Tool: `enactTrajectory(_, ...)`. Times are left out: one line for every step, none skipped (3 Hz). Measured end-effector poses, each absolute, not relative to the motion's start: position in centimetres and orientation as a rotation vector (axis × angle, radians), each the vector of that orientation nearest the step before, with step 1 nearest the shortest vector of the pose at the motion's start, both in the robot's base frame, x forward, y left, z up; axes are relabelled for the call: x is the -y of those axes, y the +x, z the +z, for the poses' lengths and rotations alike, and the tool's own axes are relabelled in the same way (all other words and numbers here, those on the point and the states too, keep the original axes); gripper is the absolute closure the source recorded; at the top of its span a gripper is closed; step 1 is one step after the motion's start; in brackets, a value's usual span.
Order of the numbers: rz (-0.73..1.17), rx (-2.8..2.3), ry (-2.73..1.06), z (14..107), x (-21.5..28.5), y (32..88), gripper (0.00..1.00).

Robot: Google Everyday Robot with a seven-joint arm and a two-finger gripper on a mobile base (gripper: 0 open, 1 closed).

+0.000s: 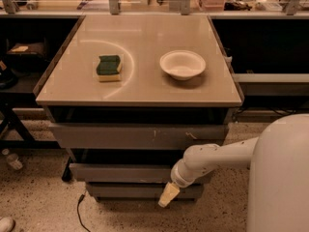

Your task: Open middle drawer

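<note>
While the end effector (169, 194) hangs at five o'clock of the middle drawer (116, 173), grip state cannot be told, bowl (182, 64) on table (145, 88).

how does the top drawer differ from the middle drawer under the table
The top drawer has a taller front with pale scratch marks; the middle drawer has a lower, plain front. Nearly all of the top drawer's front shows, while the arm crosses the middle drawer's right end, with the gripper just below that drawer's front edge, pointing down. Both are grey, wide and without handles.
</note>
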State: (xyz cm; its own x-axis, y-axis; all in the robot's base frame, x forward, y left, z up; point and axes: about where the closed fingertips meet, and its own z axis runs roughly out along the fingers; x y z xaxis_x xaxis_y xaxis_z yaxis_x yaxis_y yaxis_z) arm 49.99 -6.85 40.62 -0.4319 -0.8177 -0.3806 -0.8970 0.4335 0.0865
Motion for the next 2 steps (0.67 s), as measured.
enactTrajectory(0.402,-2.408,-1.482,40.9,6.8,50.0,0.00)
enactTrajectory(0.479,-2.449,-1.492,41.6,7.8,46.9,0.00)
